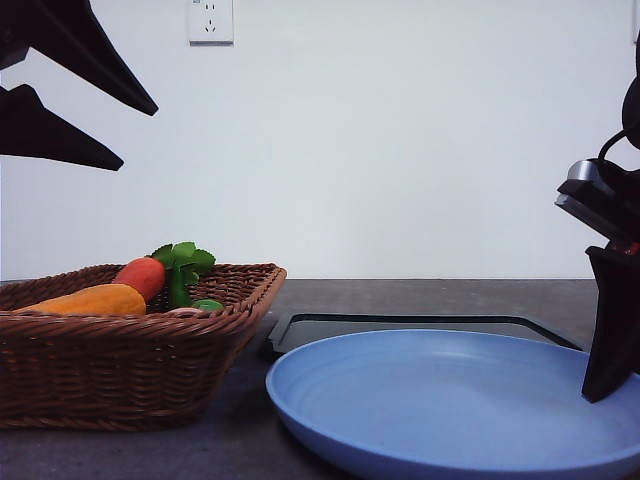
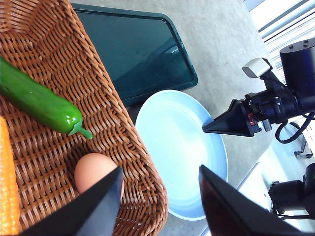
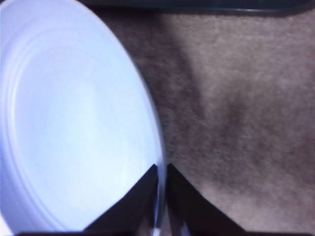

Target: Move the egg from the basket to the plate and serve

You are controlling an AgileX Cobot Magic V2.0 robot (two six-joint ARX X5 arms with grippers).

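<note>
A pale blue plate (image 1: 440,400) fills the lower right of the front view, bare. At its right edge the right tool (image 3: 161,196) is clamped on the plate's rim, one finger either side. A dark tray (image 1: 400,325) lies behind it on the table (image 1: 430,295). At lower left a wicker basket (image 1: 120,370) holds vegetables. In the left wrist view, the left tool (image 2: 160,206) hangs spread apart above the egg (image 2: 96,172), which lies in the basket. Lifting the egg, placing it and serving all seem left to do.

Dark tray (image 2: 140,51), green cucumber (image 2: 37,101), carrot (image 1: 142,276)
</note>
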